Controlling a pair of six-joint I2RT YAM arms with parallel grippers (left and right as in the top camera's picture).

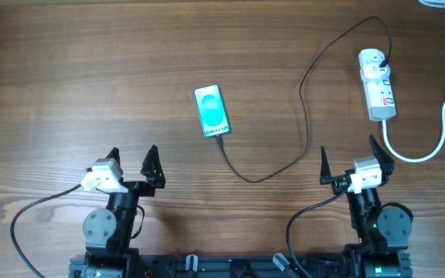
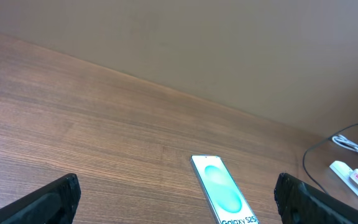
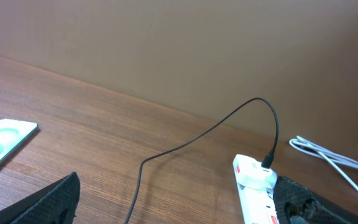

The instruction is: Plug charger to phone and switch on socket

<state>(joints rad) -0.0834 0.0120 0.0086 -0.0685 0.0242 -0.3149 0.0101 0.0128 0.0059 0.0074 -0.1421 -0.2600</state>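
The phone [image 1: 212, 110] lies face up mid-table, teal screen with a white border; it also shows in the left wrist view [image 2: 222, 194] and the right wrist view [image 3: 2, 143]. The black charger cable [image 1: 306, 116] runs from the phone's near end, where its plug touches the phone, in a loop up to the white adapter [image 1: 374, 63] on the socket [image 1: 380, 93]. The cable [image 3: 185, 144] and socket [image 3: 257, 193] show in the right wrist view. My left gripper [image 1: 132, 161] is open and empty, near the front left. My right gripper [image 1: 354, 158] is open and empty, just in front of the socket.
A thick white cord [image 1: 439, 116] loops from the socket's near end along the right edge of the wooden table [image 1: 68, 77]. It also shows in the right wrist view [image 3: 328, 158]. A plain beige wall stands behind the table.
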